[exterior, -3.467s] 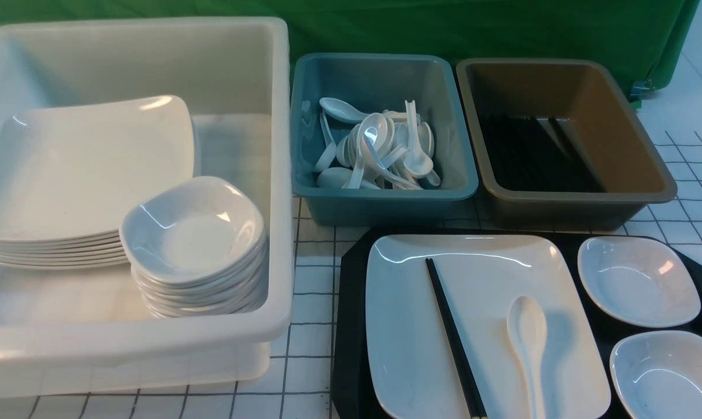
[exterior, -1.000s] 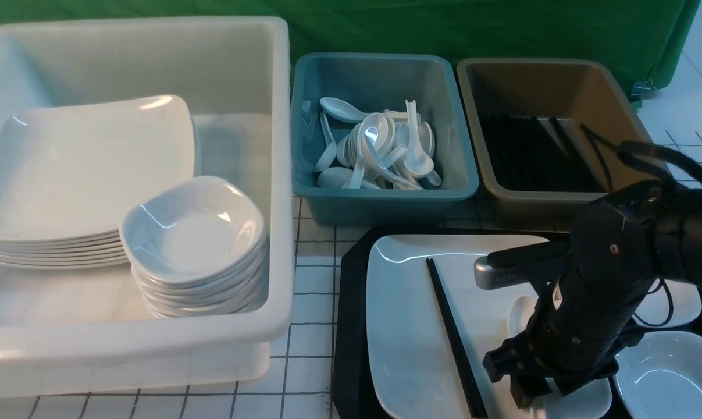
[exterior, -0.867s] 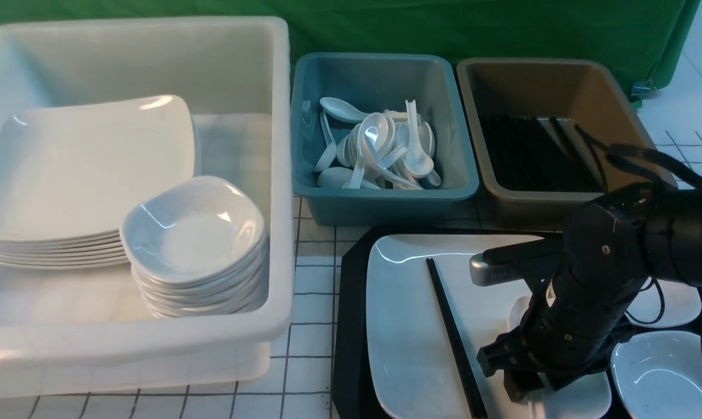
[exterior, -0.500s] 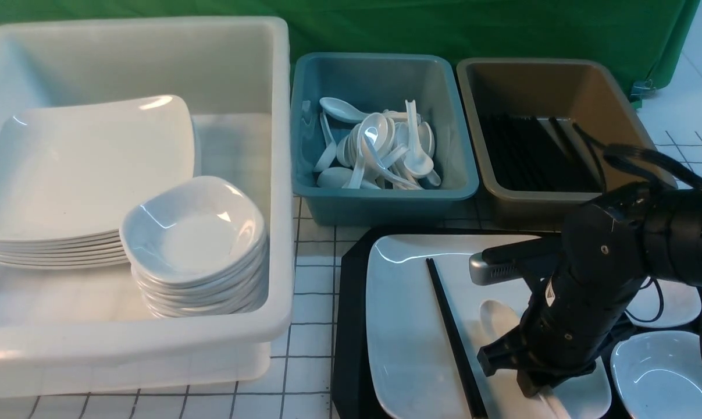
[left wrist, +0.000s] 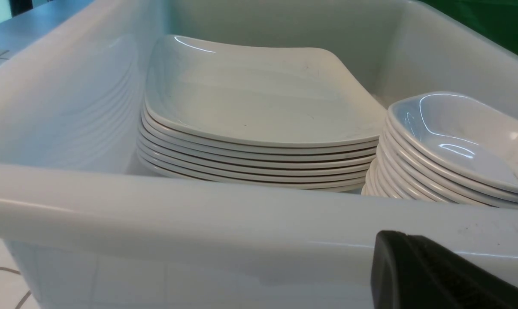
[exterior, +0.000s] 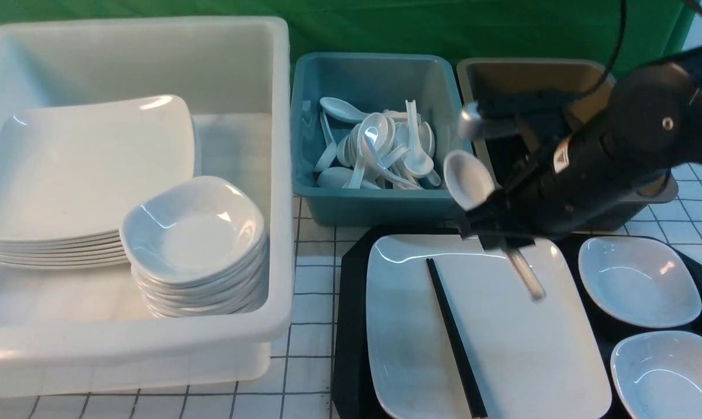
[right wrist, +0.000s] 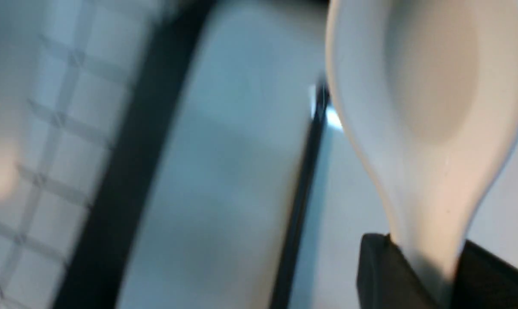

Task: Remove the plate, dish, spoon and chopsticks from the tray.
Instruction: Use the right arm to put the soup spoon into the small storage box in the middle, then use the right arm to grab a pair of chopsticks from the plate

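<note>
My right gripper (exterior: pixel 498 234) pinches the spoon (exterior: pixel 468 186) by its handle. It has just come up off the plate (exterior: pixel 502 349). The chopsticks (exterior: pixel 455 343) remain there.

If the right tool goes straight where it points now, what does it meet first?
Probably the rectangular white plate, with the held white soup spoon touching first; depth is unclear.

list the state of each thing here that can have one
spoon: held clear of the plate, by the handle
right gripper: shut on spoon
left gripper: shut
plate: on tray, chopsticks on it
chopsticks: lying on plate
tray: holds plate and two small dishes
teal tub: piled with spoons
</note>
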`<state>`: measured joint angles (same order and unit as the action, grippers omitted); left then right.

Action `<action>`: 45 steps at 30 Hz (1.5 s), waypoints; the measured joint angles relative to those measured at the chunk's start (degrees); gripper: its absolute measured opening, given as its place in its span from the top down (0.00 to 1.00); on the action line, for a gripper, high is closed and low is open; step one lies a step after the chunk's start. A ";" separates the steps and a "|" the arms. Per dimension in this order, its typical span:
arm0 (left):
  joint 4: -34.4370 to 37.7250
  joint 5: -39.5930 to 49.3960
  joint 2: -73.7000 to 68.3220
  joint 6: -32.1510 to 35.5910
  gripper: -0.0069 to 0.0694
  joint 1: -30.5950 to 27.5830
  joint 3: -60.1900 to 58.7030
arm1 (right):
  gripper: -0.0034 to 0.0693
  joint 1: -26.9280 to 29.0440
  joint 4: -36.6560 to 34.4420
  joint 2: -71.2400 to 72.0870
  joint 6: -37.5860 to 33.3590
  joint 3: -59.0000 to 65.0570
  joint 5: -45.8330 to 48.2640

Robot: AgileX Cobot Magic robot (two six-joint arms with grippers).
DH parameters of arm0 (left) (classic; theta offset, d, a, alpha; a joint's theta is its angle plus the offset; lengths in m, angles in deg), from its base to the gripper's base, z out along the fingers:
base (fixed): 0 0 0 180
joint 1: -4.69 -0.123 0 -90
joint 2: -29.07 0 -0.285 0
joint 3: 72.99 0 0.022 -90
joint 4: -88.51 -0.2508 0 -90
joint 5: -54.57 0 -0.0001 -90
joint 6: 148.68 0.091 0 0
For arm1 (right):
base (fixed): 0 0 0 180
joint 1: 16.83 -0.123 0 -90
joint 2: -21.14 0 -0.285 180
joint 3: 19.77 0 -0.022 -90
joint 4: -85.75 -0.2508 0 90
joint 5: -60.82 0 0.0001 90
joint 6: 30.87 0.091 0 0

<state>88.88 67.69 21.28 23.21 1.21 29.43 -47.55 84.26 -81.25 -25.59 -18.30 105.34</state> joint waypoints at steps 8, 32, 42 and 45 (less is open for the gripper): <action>0.00 0.00 0.00 0.00 0.90 0.00 0.00 | 0.76 0.00 0.14 -14.73 -1.02 -21.24 -9.81; 0.00 0.00 0.00 0.07 0.90 0.00 0.00 | 0.71 1.61 5.35 -11.44 -3.19 -29.84 14.60; 0.00 0.02 0.00 0.00 0.90 0.00 0.00 | 0.90 0.40 4.46 6.74 -2.48 -12.26 24.74; 0.00 0.02 0.00 0.00 0.90 0.00 0.00 | 0.89 -0.62 4.06 8.75 0.68 -4.09 24.45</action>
<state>88.88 67.70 21.28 23.22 1.21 29.43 -48.17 88.32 -72.51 -24.91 -22.39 129.79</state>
